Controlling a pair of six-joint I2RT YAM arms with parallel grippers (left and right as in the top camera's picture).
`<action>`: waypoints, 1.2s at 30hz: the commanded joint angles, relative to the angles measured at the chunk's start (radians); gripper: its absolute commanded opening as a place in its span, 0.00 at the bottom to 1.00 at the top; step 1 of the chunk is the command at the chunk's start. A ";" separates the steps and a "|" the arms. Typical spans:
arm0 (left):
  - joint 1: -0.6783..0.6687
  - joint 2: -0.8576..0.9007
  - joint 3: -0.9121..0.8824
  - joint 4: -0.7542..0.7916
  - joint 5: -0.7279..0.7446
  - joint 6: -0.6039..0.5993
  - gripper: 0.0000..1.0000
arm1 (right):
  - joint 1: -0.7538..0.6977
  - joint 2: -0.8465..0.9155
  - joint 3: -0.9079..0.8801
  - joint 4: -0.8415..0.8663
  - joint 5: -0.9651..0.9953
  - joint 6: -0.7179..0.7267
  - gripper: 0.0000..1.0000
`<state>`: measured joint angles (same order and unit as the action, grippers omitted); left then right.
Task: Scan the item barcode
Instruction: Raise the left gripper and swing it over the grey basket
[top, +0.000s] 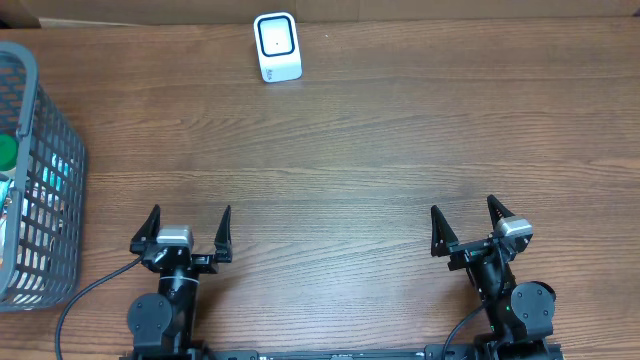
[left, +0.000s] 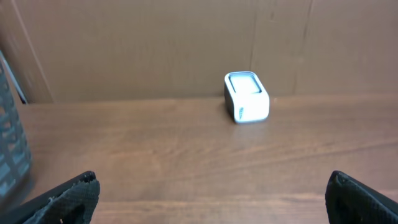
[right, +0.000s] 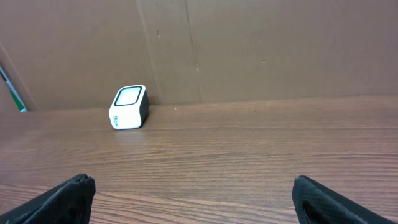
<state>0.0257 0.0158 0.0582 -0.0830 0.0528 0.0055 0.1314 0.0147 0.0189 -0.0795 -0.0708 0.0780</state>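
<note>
One scanner (top: 277, 47), one basket (top: 60, 190), two end effectors (top: 190, 212) (top: 463, 205)

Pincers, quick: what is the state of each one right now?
Left pincer: open, holding nothing.
Right pincer: open, holding nothing.

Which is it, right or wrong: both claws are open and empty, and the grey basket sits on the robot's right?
One slip: the overhead view shows the grey basket on the robot's left. The left claw and right claw are open and empty.
</note>
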 joint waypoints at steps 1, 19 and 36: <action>-0.006 0.026 0.132 -0.065 0.019 -0.027 1.00 | -0.003 -0.012 -0.011 0.006 0.002 0.003 1.00; -0.007 0.650 0.776 -0.417 0.192 -0.028 0.99 | -0.004 -0.012 -0.011 0.006 0.002 0.003 1.00; -0.007 1.254 1.410 -1.014 0.333 -0.029 0.99 | -0.003 -0.012 -0.011 0.006 0.002 0.003 1.00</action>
<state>0.0257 1.2274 1.4467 -1.0748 0.3523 -0.0093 0.1314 0.0139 0.0189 -0.0788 -0.0711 0.0780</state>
